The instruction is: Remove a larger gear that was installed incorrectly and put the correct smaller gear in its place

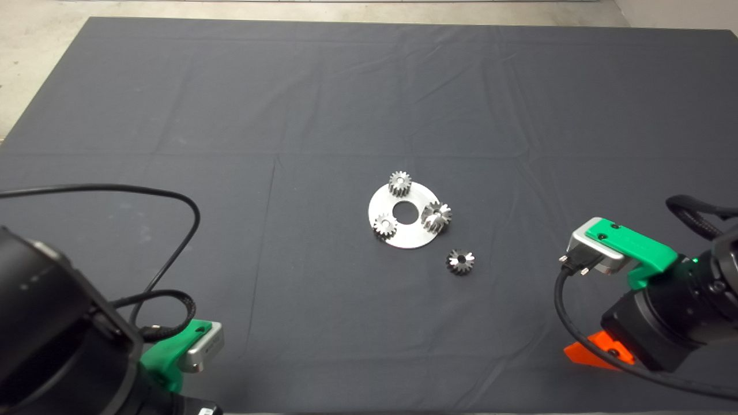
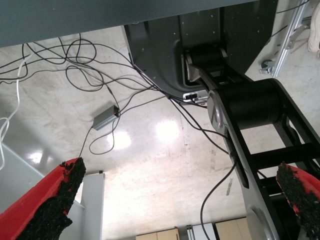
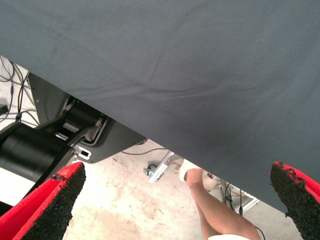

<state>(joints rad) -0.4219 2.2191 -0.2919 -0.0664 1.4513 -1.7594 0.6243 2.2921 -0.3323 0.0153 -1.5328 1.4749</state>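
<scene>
A silver disc plate [image 1: 410, 237] with a centre hole lies mid-mat. Three steel gears stand on it: a small one at the far side [image 1: 399, 183], a small one at the near left [image 1: 384, 225], and the larger gear [image 1: 436, 217] at the right, which looks tilted. The smaller gear [image 1: 460, 261] lies loose on the mat just near-right of the plate. My left gripper [image 2: 181, 170] is open and empty, parked at the lower left [image 1: 187, 349]. My right gripper [image 3: 178, 170] is open and empty at the lower right [image 1: 597, 353], well right of the gears.
The dark mat [image 1: 323, 104] covers the table. The left wrist view shows floor cables [image 2: 95, 75] and the robot's base. The right wrist view shows the mat's edge and a person's leg [image 3: 215, 210] beyond it.
</scene>
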